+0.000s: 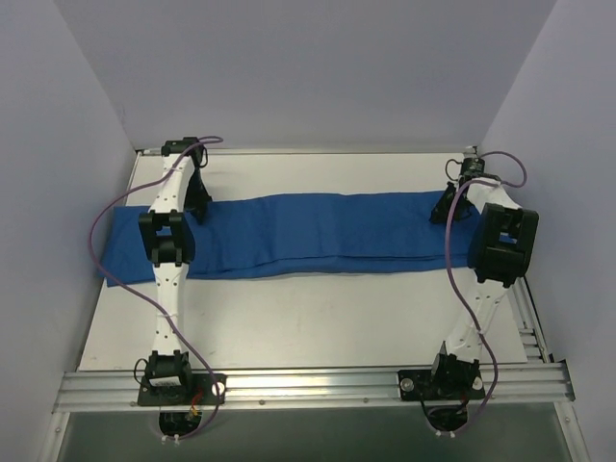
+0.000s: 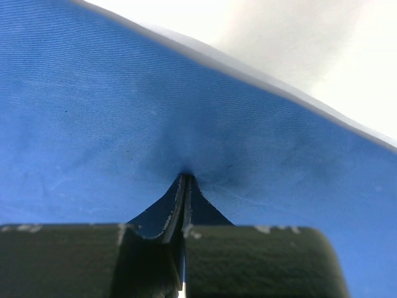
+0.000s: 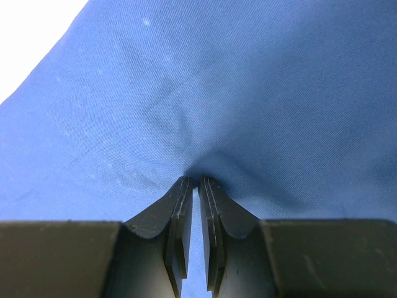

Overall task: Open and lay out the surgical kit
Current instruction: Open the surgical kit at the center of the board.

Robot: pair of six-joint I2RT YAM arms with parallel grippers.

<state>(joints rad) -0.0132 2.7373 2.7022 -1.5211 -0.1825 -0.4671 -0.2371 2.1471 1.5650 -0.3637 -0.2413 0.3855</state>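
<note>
We see the blue wrap (image 1: 318,231) stretched between left fingers (image 2: 166,216) and right fingers (image 3: 178,211), each pinched shut on its cloth. It lies across the desk (image 1: 318,318) as a long folded band. We judge the unfolding only part done, and nothing else of the kit shows.

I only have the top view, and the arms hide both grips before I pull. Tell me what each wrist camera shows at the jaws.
Observer: Left wrist view: the left jaws are shut on a pinch of cloth, which puckers at their tips.
Operator: Now the right.
Observer: Right wrist view: the right jaws clamp a fold too, with a thin slit between them where blue shows.
Operator: Report what lies past the cloth on the left.
Observer: A pale surface shows beyond the cloth's edge, upper right of that view.
</note>
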